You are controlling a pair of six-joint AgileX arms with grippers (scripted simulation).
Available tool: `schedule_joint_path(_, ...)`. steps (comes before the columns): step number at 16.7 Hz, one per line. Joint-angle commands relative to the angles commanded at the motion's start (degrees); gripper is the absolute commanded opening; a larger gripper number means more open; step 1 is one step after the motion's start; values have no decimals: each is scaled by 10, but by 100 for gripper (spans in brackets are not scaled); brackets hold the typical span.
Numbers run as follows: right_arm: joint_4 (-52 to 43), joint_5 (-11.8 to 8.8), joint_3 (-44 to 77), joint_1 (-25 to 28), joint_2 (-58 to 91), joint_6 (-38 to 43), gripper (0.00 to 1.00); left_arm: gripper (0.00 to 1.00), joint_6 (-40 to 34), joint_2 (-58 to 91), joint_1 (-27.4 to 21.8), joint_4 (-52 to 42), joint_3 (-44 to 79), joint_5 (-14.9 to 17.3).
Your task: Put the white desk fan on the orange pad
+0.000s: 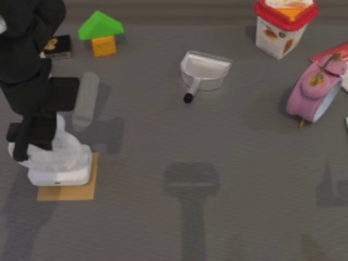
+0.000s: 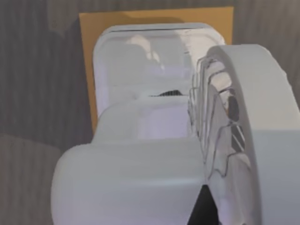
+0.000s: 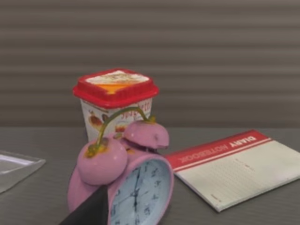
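**Fan over the pad, release still to settle**

At the table's left my left gripper point(image 1: 33, 133) hangs over the white desk fan point(image 1: 57, 157), its black fingers running down onto the fan's head. I cannot tell whether they are clamped on the fan or have let go; the left wrist view shows only white plastic close up. Directly beneath the hand, the fan's base sits over the orange pad point(image 1: 81, 191), though it overhangs the pad's left edge, with bare orange showing on the side toward the table's middle and along the near edge.

To do this step well, I'd judge the base should be flat and settled before the fingers part, then lift straight up so the grille isn't snagged and tipped.

Farther right lie a white scoop point(image 1: 204, 70), a red-lidded tub point(image 1: 284, 24) and a pink alarm clock point(image 1: 315, 89). My right arm stays out of the top view beyond them.
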Motion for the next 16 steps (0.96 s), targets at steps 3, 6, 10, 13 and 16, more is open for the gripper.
schedule_joint_path(3, 0, 0, 0, 0, 0, 0, 100, 45, 0, 0, 0, 0, 0, 0)
schedule_joint_path(6, 0, 0, 0, 0, 0, 0, 100, 68, 0, 0, 0, 0, 0, 0)
schedule_joint_path(10, 0, 0, 0, 0, 0, 0, 100, 98, 0, 0, 0, 0, 0, 0)
schedule_joint_path(13, 0, 0, 0, 0, 0, 0, 100, 100, 0, 0, 0, 0, 0, 0)
schedule_joint_path(16, 0, 0, 0, 0, 0, 0, 100, 100, 0, 0, 0, 0, 0, 0)
